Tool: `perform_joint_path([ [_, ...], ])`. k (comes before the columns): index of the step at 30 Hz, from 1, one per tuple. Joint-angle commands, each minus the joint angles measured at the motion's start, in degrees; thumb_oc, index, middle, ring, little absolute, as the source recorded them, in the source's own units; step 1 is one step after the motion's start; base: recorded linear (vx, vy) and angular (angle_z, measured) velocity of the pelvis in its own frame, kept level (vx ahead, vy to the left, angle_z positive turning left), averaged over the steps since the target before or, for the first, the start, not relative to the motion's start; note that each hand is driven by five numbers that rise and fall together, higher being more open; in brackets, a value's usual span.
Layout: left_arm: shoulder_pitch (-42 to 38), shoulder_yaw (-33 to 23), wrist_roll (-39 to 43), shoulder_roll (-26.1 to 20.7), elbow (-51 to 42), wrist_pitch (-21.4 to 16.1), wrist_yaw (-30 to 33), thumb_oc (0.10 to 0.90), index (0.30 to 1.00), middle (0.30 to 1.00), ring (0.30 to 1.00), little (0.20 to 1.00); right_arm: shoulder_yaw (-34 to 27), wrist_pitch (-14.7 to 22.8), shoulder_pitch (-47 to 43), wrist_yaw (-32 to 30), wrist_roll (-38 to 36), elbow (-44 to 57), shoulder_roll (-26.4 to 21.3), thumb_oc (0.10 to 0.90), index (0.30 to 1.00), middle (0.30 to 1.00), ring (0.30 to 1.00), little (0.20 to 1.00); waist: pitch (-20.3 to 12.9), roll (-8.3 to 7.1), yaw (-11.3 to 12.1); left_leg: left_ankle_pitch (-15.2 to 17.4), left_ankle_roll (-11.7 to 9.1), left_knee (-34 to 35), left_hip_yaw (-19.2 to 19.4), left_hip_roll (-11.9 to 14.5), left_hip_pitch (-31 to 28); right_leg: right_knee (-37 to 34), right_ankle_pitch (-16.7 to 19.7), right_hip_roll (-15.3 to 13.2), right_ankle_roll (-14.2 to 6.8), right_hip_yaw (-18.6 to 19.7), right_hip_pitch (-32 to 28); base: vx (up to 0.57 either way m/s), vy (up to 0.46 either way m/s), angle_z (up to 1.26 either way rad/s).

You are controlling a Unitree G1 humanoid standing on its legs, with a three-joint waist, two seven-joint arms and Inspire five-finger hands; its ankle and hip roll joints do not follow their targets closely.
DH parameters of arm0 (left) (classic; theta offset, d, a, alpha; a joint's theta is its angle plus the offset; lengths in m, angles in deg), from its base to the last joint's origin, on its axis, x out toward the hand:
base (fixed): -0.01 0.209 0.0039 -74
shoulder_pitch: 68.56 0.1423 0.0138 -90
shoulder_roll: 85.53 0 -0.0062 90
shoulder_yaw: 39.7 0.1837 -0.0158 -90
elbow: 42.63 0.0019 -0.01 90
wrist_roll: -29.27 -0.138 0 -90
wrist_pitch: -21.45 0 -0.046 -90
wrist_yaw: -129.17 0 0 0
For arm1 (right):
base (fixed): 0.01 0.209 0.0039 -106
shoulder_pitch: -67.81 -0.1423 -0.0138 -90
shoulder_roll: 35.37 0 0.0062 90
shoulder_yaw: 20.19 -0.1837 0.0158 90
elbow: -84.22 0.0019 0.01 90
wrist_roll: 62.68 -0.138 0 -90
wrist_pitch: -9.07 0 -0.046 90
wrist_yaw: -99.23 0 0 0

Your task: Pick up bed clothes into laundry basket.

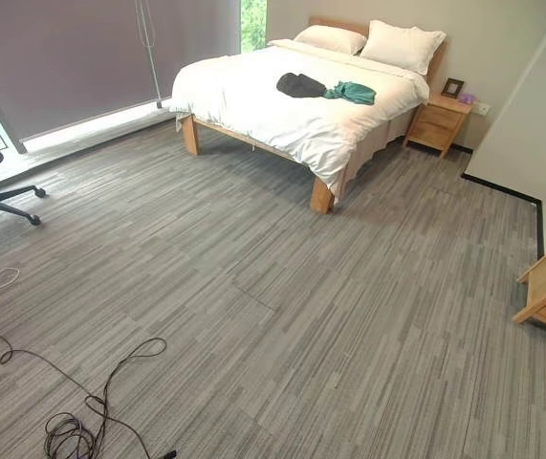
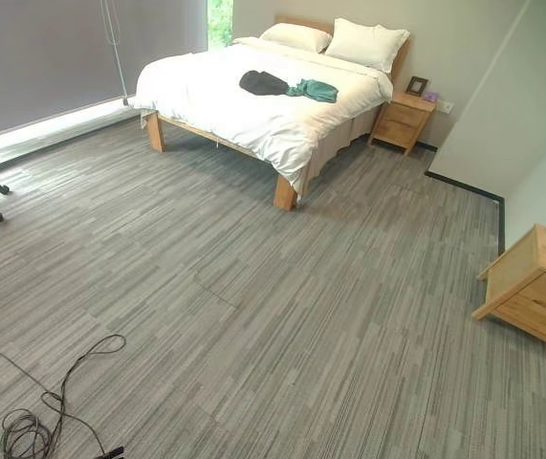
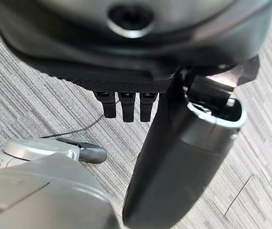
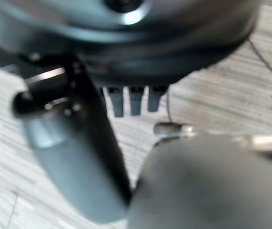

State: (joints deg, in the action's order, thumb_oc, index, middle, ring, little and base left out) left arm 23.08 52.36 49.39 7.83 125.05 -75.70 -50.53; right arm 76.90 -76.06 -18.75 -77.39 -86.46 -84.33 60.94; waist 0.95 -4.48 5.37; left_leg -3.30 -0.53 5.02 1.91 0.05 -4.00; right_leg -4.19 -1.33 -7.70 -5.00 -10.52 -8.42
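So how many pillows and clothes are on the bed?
Pillows: 2 (one, another)
Clothes: 2 (a dark garment touching a teal garment)
Total: 4, all on the white bed

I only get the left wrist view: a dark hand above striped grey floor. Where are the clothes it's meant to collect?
Observer: Across the room, on the bed. A dark garment and a teal garment lie side by side on its white cover.
Operator: Is the other hand carrying anything?
Observer: No. The right hand holds nothing; its fingers hang straight above the floor.
Operator: Anything next to the bed?
Observer: A wooden nightstand stands by the pillows, with a small picture frame on top.
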Motion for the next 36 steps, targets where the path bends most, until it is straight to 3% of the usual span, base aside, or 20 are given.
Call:
perform_joint_path([
  [1,-3.3,-0.5,-1.7,0.6,3.3,-1.5,-0.9,0.8,0.9,0.9,0.9,0.9,-0.1,0.8,-1.7,-0.3,0.0,-2.9,-1.2,0.8,0.9,0.9,0.9,0.9,-0.7,0.98,0.5,1.8,0.0,0.0,-3.1,-1.8,0.1,1.3,4.4,0.0,-2.8,0.6,3.2,0.02,-0.013,-0.05],
  [6,-2.8,-1.2,-1.4,0.1,4.1,-1.5,-0.7,0.8,0.9,0.9,0.9,0.9,-0.6,1.0,-1.7,-0.4,-1.2,-2.3,-1.3,0.8,0.9,0.9,0.9,0.9,-0.8,1.01,0.4,1.9,-0.1,0.0,-3.1,-1.7,-0.1,1.0,4.2,0.1,-2.8,0.6,2.9,0.01,-0.004,-0.03],
  [8,-3.3,-1.2,0.0,-0.7,1.8,-2.3,0.1,0.8,0.9,0.9,0.9,0.9,-3.0,2.0,-2.7,-0.7,-6.5,1.3,-2.3,0.8,0.9,0.9,0.9,0.9,-0.8,1.26,-0.2,1.9,-0.3,0.0,-2.9,-1.6,-0.2,0.9,4.3,0.2,-2.9,1.0,2.9,0.0,0.0,0.0],
  [10,-3.7,-0.5,0.5,-1.3,-1.2,-2.8,0.7,0.8,0.9,0.9,0.9,0.9,-3.0,2.6,-3.0,-1.0,-6.8,4.8,-3.1,0.8,0.9,0.9,0.9,0.9,-0.8,1.4,-0.4,1.9,-0.4,0.0,-2.7,-1.5,-0.3,0.9,4.4,0.2,-2.9,1.1,3.0,0.0,0.0,0.0],
  [15,-3.5,0.4,7.3,-4.8,-22.3,-3.5,2.5,0.8,0.9,0.9,0.9,0.9,-3.1,3.8,-2.7,-3.5,-1.8,31.5,-10.2,0.8,0.9,0.9,0.9,0.9,-0.4,2.14,-1.7,1.4,-0.5,0.0,-2.1,-1.2,0.1,1.5,4.7,0.5,-3.2,2.0,4.0,-0.02,0.012,-0.08],
  [16,-3.4,0.4,7.3,-4.7,-22.3,-3.4,2.5,0.8,0.9,0.9,0.9,0.9,-3.1,3.7,-2.6,-3.5,-1.8,31.6,-10.2,0.8,0.9,0.9,0.9,0.9,-0.4,2.16,-1.7,1.4,-0.5,0.0,-2.1,-1.2,0.1,1.5,4.7,0.5,-3.2,2.0,4.0,-0.02,0.019,-0.14],
  [17,-4.3,0.9,6.9,-6.1,-29.4,-3.8,3.4,0.8,0.9,0.9,0.9,0.9,-3.5,3.9,-3.5,-4.3,-0.1,35.5,-11.9,0.8,0.9,0.9,0.9,0.9,-0.3,2.37,-1.9,1.3,-0.5,0.0,-1.9,-1.1,0.2,1.6,4.8,0.6,-3.2,2.1,4.2,-0.01,0.012,-0.08],
  [19,-4.3,1.3,7.2,-6.5,-32.4,-3.7,3.4,0.8,0.9,0.9,0.9,0.9,-3.7,3.8,-3.8,-4.4,-0.2,37.4,-12.3,0.8,0.9,0.9,0.9,0.9,-0.2,2.45,-1.9,1.3,-0.5,0.0,-1.8,-1.1,0.2,1.6,4.8,0.5,-3.2,2.2,4.2,-0.01,0.012,-0.08],
  [22,-2.7,1.8,7.1,-7.6,-45.0,-2.9,3.0,0.8,0.9,0.9,0.9,0.9,-4.4,3.3,-3.0,-3.8,1.2,45.0,-13.4,0.8,0.9,0.9,0.9,0.9,-0.1,2.74,-1.9,1.3,-0.3,0.0,-2.0,-1.2,0.2,1.6,4.7,0.6,-3.2,2.1,4.2,0.0,0.011,-0.06],
  [29,-1.3,3.0,6.7,-6.8,-51.0,-2.4,1.9,0.8,0.9,0.9,0.9,0.9,-3.1,3.1,-0.9,-2.5,3.6,50.6,-12.7,0.8,0.9,0.9,0.9,0.9,0.3,2.73,-1.9,1.4,-0.2,0.0,-2.4,-1.2,0.0,1.2,4.3,0.6,-3.1,2.0,3.6,0.01,0.0,0.02],
  [36,1.3,-1.9,4.7,-6.8,-54.2,-3.2,4.2,0.8,0.9,0.9,0.9,0.9,-4.0,3.7,-0.1,-2.7,6.2,56.4,-13.0,0.8,0.9,0.9,0.9,0.9,2.0,2.37,-1.7,2.4,0.4,-0.7,-1.3,-1.2,-0.3,1.5,4.3,0.4,-3.2,3.7,4.2,0.03,0.024,-0.05],
])
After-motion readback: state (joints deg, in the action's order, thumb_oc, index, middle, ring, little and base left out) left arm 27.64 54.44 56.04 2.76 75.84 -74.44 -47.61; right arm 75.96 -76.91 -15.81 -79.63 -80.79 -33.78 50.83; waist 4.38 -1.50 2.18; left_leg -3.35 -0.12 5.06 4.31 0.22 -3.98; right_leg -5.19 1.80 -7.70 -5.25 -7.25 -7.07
